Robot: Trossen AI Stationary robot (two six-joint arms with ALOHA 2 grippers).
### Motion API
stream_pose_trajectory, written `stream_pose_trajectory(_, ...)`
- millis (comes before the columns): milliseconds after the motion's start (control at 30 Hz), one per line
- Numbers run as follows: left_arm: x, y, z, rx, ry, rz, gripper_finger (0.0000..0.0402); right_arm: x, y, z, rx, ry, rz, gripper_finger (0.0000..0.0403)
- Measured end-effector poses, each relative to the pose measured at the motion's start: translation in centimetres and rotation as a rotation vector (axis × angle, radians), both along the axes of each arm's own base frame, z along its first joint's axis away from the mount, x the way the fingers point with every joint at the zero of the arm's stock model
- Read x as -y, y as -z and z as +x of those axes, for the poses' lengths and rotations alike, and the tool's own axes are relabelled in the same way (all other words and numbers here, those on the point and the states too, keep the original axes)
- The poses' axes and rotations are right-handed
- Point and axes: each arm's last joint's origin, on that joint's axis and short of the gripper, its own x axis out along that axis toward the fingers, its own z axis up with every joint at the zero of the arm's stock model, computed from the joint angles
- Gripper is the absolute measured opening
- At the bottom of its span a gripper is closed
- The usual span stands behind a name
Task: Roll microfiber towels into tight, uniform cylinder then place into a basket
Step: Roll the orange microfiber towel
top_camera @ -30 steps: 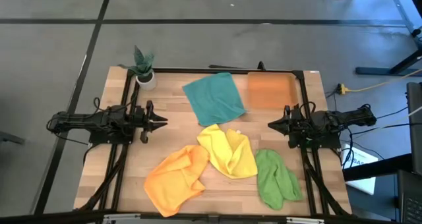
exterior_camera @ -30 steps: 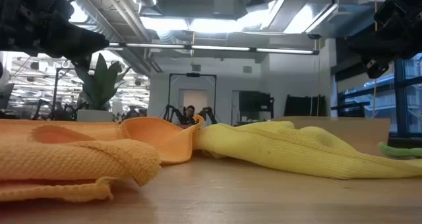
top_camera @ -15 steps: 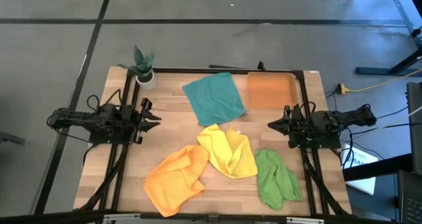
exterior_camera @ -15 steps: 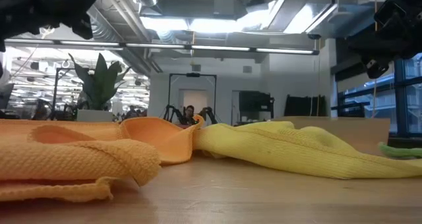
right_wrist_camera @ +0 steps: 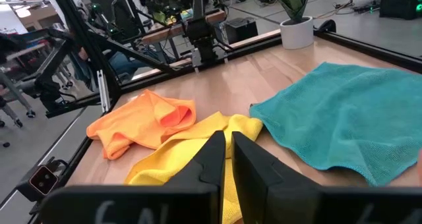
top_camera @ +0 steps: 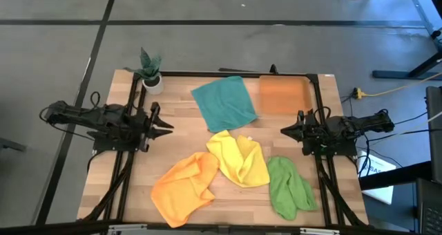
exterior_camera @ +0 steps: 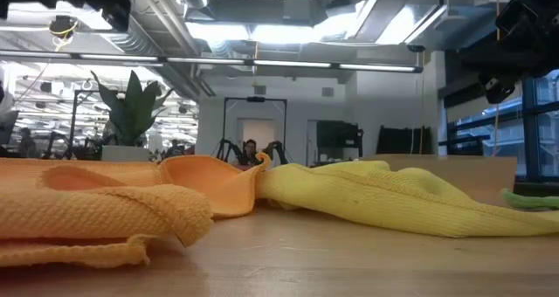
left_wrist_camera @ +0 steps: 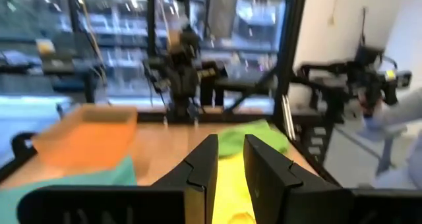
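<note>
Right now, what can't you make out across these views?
- Basket contents: high view shows only an orange blur; the left wrist view shows just its outer wall.
- Green towel: low view cuts it at the right edge.
- Teal towel: hidden in low view behind the orange towel and yellow towel.
- Left gripper: above the low view's frame.

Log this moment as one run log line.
stage: before first pick | left gripper: slightly open, empty | right gripper: shut, empty | towels: unrolled | basket: empty
</note>
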Motion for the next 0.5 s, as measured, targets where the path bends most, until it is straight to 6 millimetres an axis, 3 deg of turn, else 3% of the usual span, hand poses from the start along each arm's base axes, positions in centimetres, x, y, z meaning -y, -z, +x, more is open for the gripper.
stream_pose_trajectory(267,1.4,-1.7,2.8,-0.352,-0.024,-0.087,0.0065,-0.1,-0.3,0.0,0.033,-0.025,0.007,0.003)
stream_pose_trajectory(500,2.9,-0.7,4.1,-0.591,-0.034,-0.214,0.0065,-0.9,-1.8,0.0,0.205,-0.307,-0.142,0.0006)
